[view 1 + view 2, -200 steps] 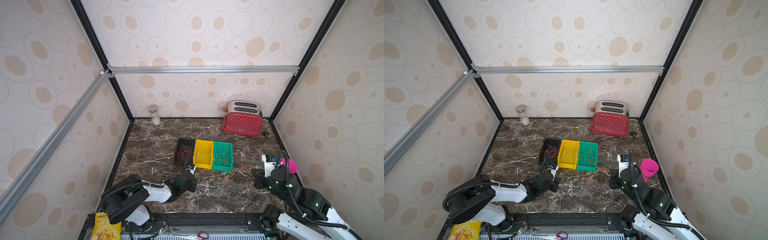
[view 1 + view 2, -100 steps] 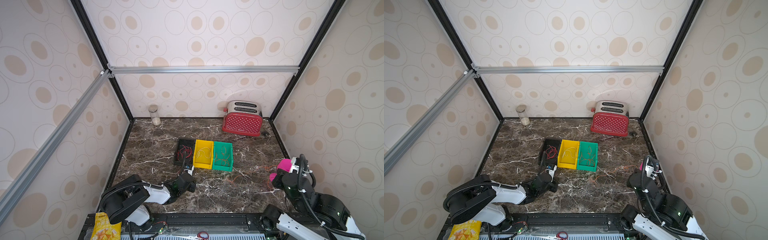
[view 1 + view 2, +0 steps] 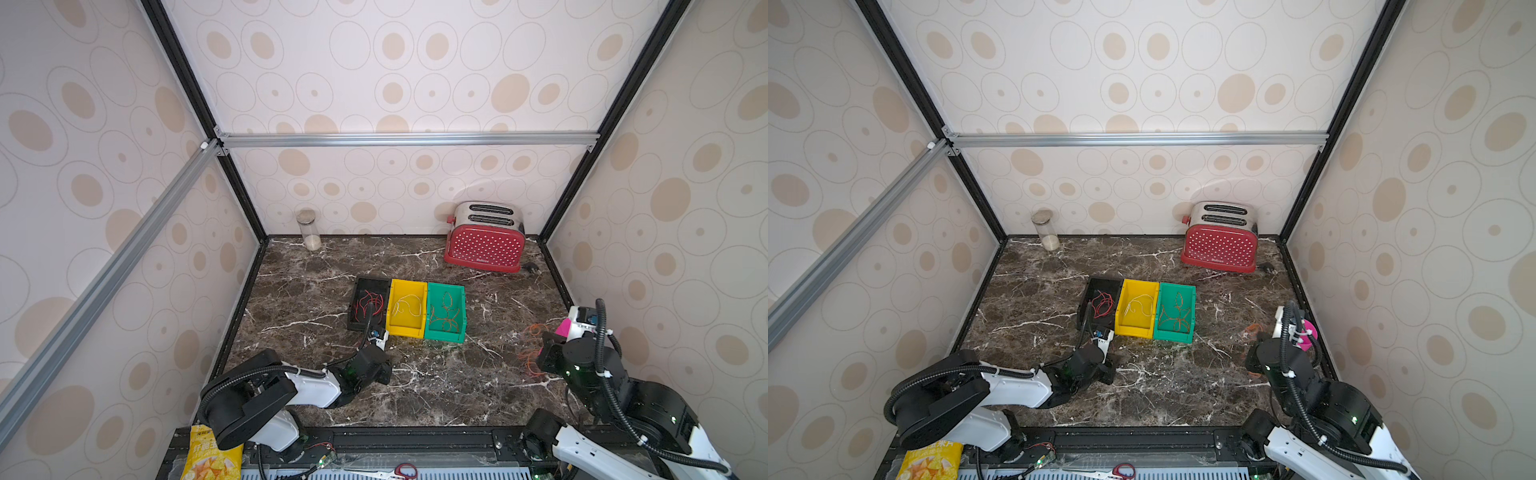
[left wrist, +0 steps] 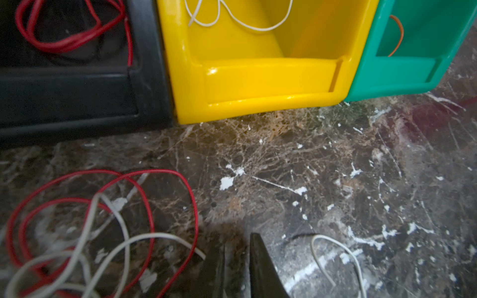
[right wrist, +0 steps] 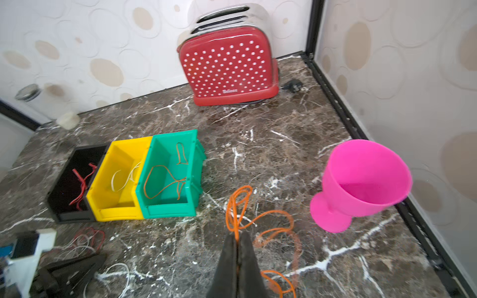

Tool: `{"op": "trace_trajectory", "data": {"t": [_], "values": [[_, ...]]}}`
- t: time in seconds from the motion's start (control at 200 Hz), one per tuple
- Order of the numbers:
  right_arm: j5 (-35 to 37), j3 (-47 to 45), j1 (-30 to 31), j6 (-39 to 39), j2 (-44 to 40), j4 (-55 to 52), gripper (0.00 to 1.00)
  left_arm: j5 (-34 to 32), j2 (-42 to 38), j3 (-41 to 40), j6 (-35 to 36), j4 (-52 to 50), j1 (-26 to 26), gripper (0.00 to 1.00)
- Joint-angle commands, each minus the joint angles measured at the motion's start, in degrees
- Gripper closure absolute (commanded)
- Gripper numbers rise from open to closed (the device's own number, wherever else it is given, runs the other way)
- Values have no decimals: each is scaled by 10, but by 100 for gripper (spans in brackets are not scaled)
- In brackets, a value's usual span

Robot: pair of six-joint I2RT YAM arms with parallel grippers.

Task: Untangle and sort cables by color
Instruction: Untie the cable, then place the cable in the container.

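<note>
Since orange strands already lie in green bin (image 5: 167,210), right pincer (image 5: 237,238) clenched on orange cable (image 5: 273,214), likely bound there; loops trail near pink cup (image 5: 361,180). Left pincer (image 4: 237,247) slightly parted, empty, beside red-white tangle (image 4: 103,219) on table (image 4: 335,180).

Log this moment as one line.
left gripper: slightly open, empty | right gripper: shut on orange cable | loose: red and white cables by black bin
</note>
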Motion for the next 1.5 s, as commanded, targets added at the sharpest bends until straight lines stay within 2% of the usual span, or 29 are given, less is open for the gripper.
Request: {"op": "trace_trajectory", "data": {"t": [0.0,0.145,0.345,0.6,0.82,1.176,1.381,1.491], "values": [[-84,4,-1,-66,39,75,100,8,-14,2,14,-109,-2,77],[-147,31,-1,-112,106,121,100,10,-32,16,23,-132,-1,73],[-201,66,-6,-160,207,190,100,21,-49,22,21,-132,-1,70],[-257,108,-61,-172,316,248,100,26,-49,17,15,-120,-1,70],[-276,135,-88,-195,364,277,100,26,-49,10,11,-116,-1,70],[-342,102,-160,-209,433,372,100,25,-39,14,14,-116,-1,70],[-391,90,-165,-198,491,408,100,24,-34,16,14,-116,0,69],[-387,86,-164,-175,521,403,100,25,-33,18,14,-116,0,69]]}}
